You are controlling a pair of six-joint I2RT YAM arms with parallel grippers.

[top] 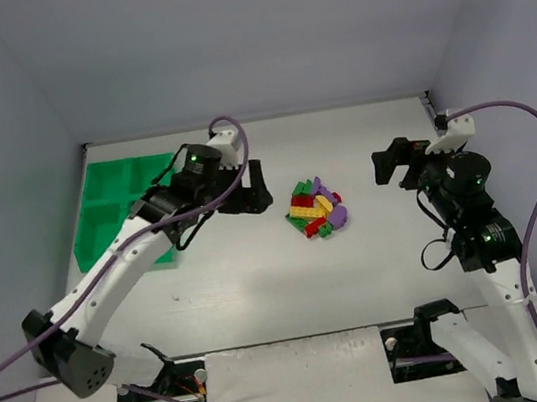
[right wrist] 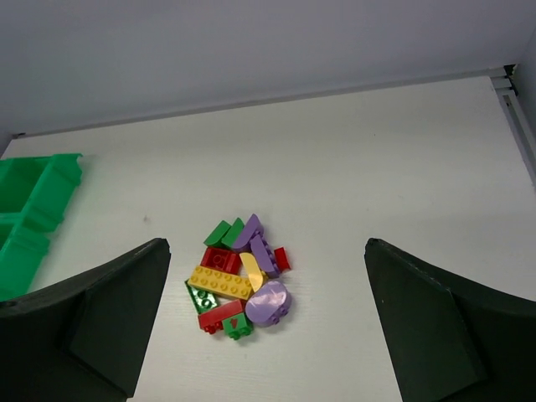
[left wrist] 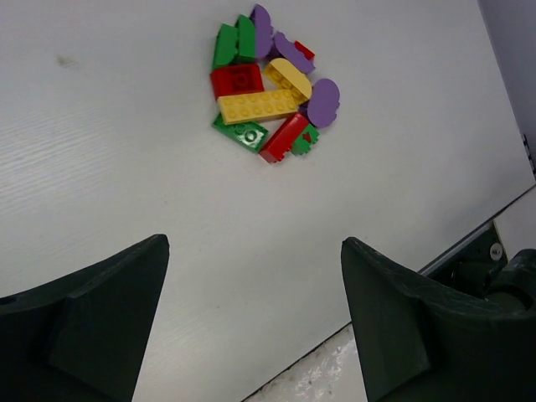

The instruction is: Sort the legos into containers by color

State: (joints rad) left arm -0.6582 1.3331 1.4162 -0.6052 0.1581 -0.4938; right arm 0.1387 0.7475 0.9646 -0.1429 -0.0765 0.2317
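Left claw (left wrist: 253, 247) (fingers spread wide) hovers near the legos (left wrist: 268, 92).

White arms (top: 125, 258), black joints and jaws, purple cables (top: 497, 104).

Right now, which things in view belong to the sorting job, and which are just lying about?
Job: the legos, heaped mid-table; the green tray at far left; the left gripper and right gripper, both open.
Lying about: a small dark mark on the table.

Tray (top: 107, 200) — partly behind left arm (top: 125, 258).
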